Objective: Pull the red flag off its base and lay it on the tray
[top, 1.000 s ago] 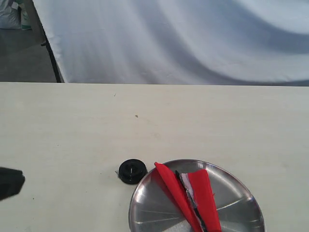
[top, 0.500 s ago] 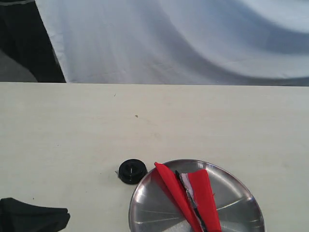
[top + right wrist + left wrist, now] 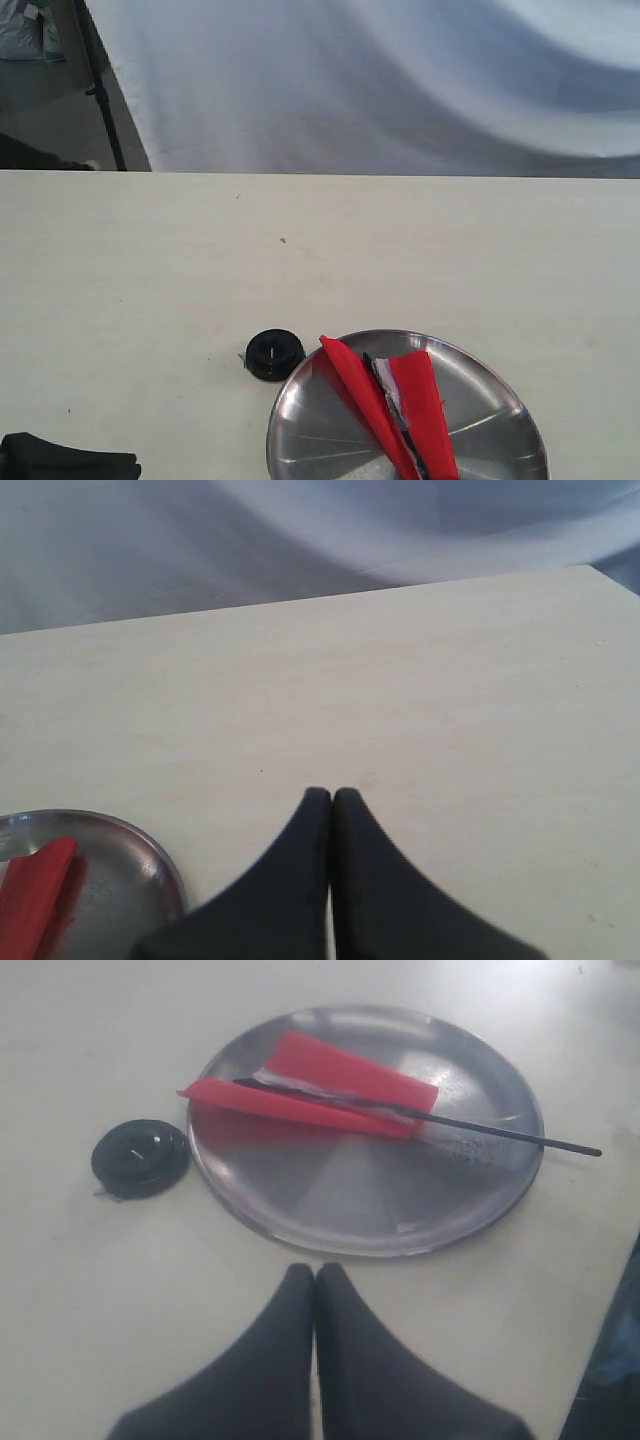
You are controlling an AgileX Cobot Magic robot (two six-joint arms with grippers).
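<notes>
- the left claw (image 3: 315, 1272) hangs over the near part of the table (image 3: 300, 250), its two dark fingers pressed together with nothing between them. in the exterior view only a black sliver of it shows at the near left corner, cut off by the picture's edge.
- the right claw (image 3: 332, 795) is also pressed together and empty, above bare table. the tray's rim and a scrap of red show at the corner of its own view. it does not show in the exterior view.
- the tray (image 3: 330, 1200) lies flat on the table just beyond the left claw. in the exterior view its near part is cut off.
- the red flag (image 3: 330, 1085) lies inside the tray, off the base. its cloth is folded into two red flaps with a pale strip between them.
- the pole (image 3: 500, 1132) lies flat and gives the flag's long axis. its cloth end points toward the base side, and its bare end sticks out over the opposite rim, above the table. whether that end touches the table i cannot tell.
- the base (image 3: 140, 1157) sits on the table just beside the tray's rim, apart from it, empty hole upward.
- farther off there is bare table, then a hanging white sheet (image 3: 400, 80), blurred.
</notes>
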